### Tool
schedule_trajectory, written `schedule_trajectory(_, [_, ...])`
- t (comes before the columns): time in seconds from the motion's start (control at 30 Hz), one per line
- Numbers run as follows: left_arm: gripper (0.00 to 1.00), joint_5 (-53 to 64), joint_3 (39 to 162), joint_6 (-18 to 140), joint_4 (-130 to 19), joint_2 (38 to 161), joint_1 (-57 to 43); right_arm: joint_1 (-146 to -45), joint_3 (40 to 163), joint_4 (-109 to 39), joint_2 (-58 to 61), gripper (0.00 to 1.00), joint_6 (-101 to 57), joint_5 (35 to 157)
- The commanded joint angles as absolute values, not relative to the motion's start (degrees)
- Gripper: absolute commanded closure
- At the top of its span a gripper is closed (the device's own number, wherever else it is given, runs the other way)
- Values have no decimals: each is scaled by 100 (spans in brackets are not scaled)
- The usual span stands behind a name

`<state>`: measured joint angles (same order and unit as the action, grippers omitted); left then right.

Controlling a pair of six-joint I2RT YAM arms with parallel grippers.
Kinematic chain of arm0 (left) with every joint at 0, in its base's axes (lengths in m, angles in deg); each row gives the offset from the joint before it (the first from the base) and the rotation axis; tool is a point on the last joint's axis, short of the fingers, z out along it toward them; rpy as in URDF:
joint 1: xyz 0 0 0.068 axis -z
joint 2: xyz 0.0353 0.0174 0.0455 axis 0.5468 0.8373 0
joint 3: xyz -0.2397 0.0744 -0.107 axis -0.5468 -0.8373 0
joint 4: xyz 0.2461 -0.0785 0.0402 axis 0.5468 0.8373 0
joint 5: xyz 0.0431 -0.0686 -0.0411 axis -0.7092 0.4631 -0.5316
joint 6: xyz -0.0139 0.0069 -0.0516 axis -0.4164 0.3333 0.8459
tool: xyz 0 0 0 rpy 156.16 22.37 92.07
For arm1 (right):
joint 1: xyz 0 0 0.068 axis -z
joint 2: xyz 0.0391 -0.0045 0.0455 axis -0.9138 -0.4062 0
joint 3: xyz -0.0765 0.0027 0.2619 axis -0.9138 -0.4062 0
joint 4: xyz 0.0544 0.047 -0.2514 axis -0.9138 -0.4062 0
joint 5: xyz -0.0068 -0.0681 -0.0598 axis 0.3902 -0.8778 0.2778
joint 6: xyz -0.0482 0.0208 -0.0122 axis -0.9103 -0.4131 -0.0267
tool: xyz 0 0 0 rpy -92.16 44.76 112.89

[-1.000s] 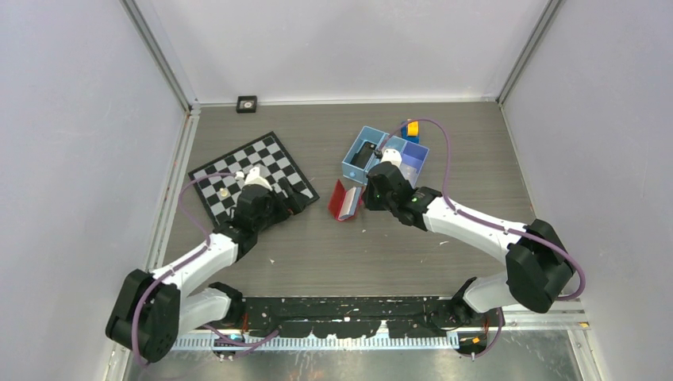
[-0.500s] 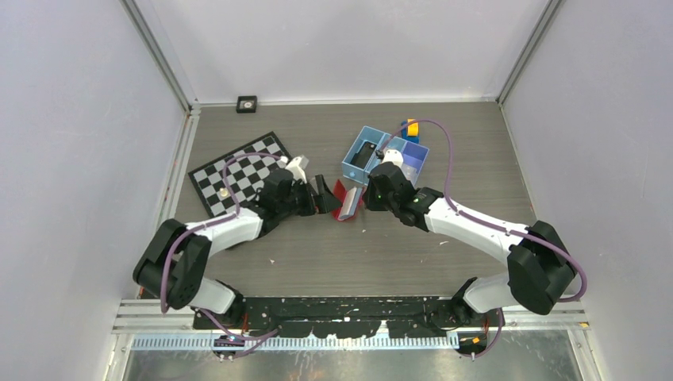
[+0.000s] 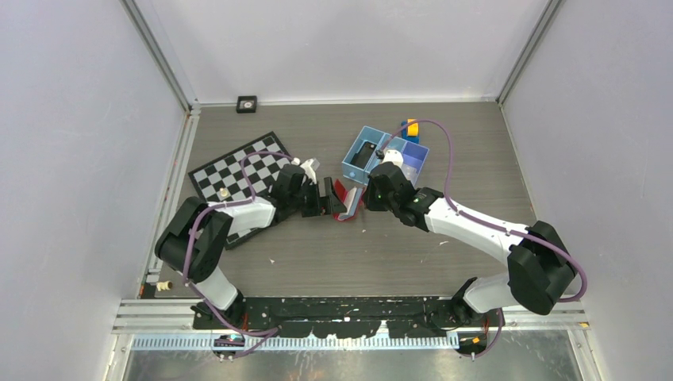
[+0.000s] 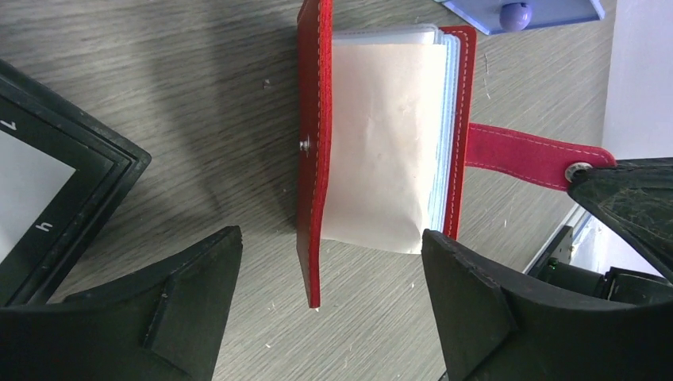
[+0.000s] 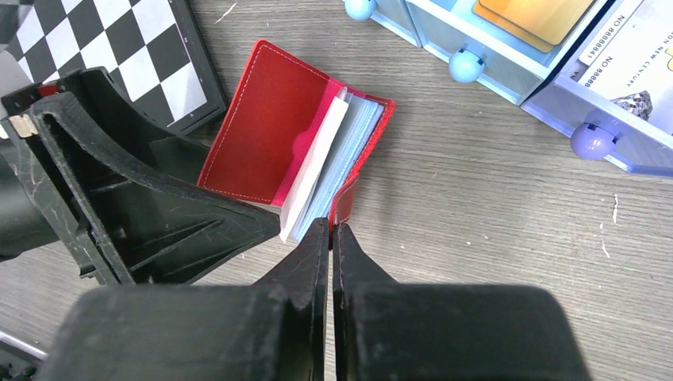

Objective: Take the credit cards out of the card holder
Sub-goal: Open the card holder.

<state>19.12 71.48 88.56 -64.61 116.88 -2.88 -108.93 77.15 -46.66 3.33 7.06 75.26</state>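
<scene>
The red card holder stands on its edge on the table, open, with a white leaf and pale blue sleeves fanned out. No card shows inside it. My left gripper is open, and the holder's front cover hangs between its fingers without touching them. My right gripper is shut on the holder's snap tab. From above, the card holder sits between the left gripper and the right gripper. An orange-gold credit card lies in the blue tray.
The blue three-compartment tray stands just behind the holder, with round knobs on its near side. A chessboard lies at the left with one small piece on it. Another piece lies near the table's front left.
My left arm has swung right, off the chessboard and up to the card holder, and its jaws have narrowed a little. The right arm and the holder have stayed put.
</scene>
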Motion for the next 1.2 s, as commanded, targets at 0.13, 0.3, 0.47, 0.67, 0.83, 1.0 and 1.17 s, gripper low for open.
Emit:
schedule_trajectory(0.13, [8, 2139, 7277, 8716, -6732, 11664, -274, -10872, 7765, -4450, 471, 100, 765, 7522])
schedule_trajectory(0.3, [8, 2314, 7389, 8741, -6724, 11850, -265, -10871, 7765, -4452, 453, 100, 756, 7540])
schedule_trajectory(0.47, [6, 2267, 7531, 8685, -6434, 11956, -221, -10868, 7782, -4455, 433, 99, 755, 7566])
schedule_trajectory(0.67, [9, 2027, 7780, 8453, -5924, 12022, -81, -10868, 7783, -4455, 439, 100, 756, 7566])
schedule_trajectory(0.83, [24, 1874, 7811, 8467, -5786, 12027, -85, -10861, 7782, -4502, 456, 100, 772, 7486])
schedule_trajectory(1.0, [46, 1945, 7717, 8604, -5912, 12026, -170, -10851, 7771, -4593, 506, 100, 837, 7255])
schedule_trajectory(1.17, [66, 2092, 7422, 8848, -6350, 11872, -390, -10721, 7762, -4630, 434, 99, 958, 7264])
